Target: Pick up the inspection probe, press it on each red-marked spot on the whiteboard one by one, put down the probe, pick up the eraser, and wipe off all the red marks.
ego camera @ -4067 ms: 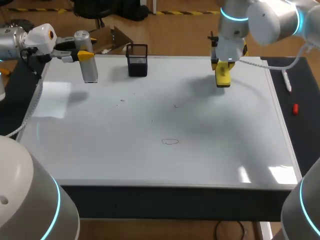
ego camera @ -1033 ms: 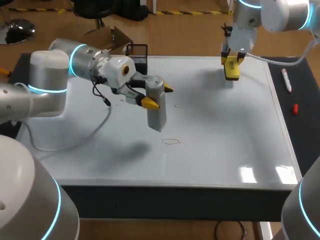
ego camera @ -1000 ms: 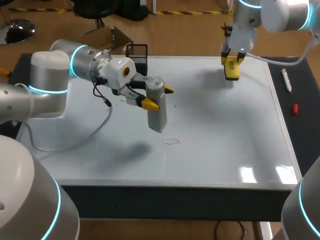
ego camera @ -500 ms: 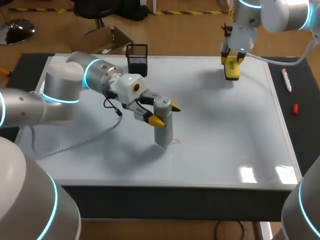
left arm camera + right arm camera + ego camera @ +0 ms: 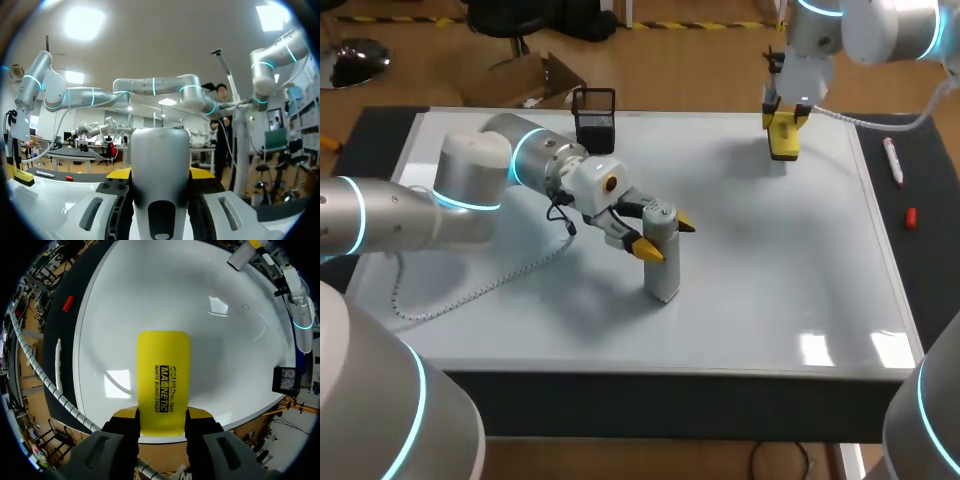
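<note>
The grey inspection probe (image 5: 661, 255) stands upright on the whiteboard (image 5: 780, 270), its lower end down on the board near the middle. My left gripper (image 5: 666, 237) is shut on the probe's upper part, one yellow tip on either side. In the left wrist view the probe (image 5: 160, 175) fills the space between the fingers of this gripper (image 5: 160, 173). No red mark shows around the probe's foot. My right gripper (image 5: 784, 117) hangs over the board's far right part, shut on the yellow eraser (image 5: 782, 138). The right wrist view shows the eraser (image 5: 163, 380) clamped in that gripper (image 5: 163, 415) above the board.
A black mesh holder (image 5: 594, 118) stands at the board's far edge. A white marker (image 5: 892, 160) and a red cap (image 5: 910, 216) lie on the dark strip to the right of the board. My left arm's cable (image 5: 470, 295) trails over the board's left part.
My left arm has carried the probe right and toward the front, then set its lower end on the small oval mark, which is now covered. The right arm has shifted a little to the right.
</note>
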You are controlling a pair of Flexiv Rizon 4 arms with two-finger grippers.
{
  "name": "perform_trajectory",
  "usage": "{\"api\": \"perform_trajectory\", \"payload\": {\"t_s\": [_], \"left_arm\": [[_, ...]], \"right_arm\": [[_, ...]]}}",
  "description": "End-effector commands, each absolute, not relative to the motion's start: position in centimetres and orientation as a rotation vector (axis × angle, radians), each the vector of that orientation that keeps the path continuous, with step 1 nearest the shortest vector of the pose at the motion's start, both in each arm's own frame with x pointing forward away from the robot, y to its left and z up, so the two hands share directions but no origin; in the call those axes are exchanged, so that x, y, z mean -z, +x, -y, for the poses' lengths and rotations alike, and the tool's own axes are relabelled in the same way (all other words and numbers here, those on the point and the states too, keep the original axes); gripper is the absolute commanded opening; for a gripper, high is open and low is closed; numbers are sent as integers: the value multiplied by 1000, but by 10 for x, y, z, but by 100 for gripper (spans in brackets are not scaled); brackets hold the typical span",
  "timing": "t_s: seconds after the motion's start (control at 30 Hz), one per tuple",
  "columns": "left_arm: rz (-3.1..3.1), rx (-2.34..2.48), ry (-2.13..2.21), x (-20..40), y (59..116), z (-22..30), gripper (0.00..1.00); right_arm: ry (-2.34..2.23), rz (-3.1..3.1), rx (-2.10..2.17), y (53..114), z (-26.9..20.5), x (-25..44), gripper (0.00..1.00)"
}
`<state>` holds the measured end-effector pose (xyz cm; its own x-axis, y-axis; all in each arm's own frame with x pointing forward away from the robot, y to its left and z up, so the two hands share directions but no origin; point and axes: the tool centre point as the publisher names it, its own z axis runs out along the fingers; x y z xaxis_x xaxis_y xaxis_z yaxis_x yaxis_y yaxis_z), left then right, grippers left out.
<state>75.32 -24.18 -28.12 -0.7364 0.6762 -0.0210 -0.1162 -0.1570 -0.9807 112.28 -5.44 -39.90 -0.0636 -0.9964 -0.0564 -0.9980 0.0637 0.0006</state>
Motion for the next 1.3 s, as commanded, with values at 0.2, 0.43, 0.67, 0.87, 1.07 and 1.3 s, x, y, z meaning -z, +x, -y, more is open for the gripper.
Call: {"api": "perform_trajectory", "payload": {"t_s": [0.2,0.43,0.67,0.87,1.07,1.3], "left_arm": [[1590,-1917,-637,290,760,242,0],[1590,-1912,-628,292,760,242,0],[1584,-1939,-644,272,763,238,0],[1585,-1970,-658,244,771,231,0],[1612,-1997,-651,231,787,221,0],[1667,-2090,-598,217,830,191,0]], "right_arm": [[-2127,-2261,-58,1124,55,398,0],[-2127,-2261,-58,1124,55,398,0],[-2127,-2261,-58,1124,55,398,0],[-2127,-2261,-58,1124,55,398,0],[-2127,-2261,-58,1124,55,398,0],[-2127,-2261,-58,1124,55,398,0]]}}
